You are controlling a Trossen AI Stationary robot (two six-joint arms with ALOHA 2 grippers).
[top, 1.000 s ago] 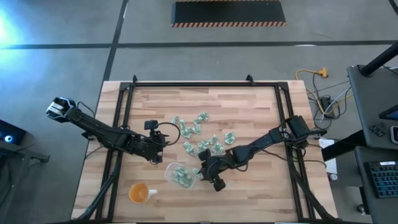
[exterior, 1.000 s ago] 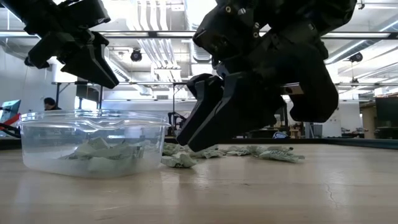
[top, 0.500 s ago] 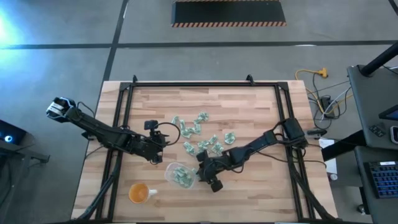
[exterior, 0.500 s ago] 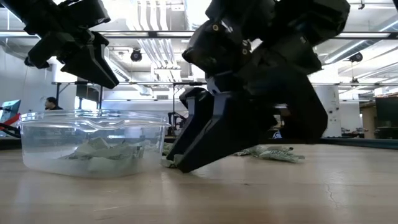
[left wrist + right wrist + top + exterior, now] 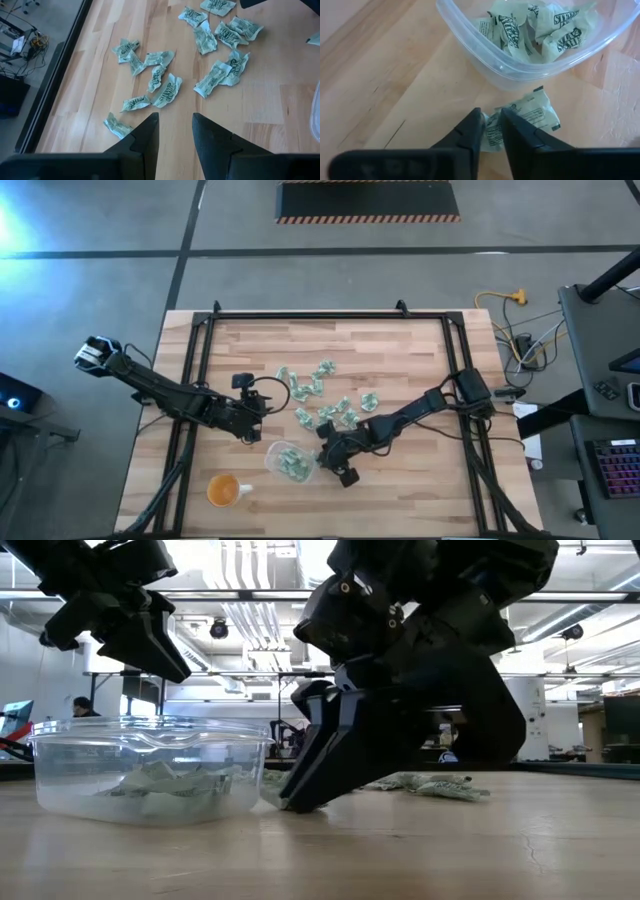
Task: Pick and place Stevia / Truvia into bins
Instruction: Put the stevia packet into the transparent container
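The right end effector (image 5: pixel 491 131) pinches a packet (image 5: pixel 532 114) on the table (image 5: pixel 395 100), apparently just beside the tub (image 5: pixel 520 75); the left end effector (image 5: pixel 175 131) hovers slightly spread.

Bright overhead ceiling lights backlight the low view, seemingly silhouetting the arms; wrist views are slightly soft.

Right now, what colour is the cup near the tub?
Orange cup; shows best in the high view.

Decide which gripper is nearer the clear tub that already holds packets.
Right. The right gripper is down at the table right beside the clear tub, closed on a packet just outside its wall. The left gripper hovers farther off, above and behind the tub.
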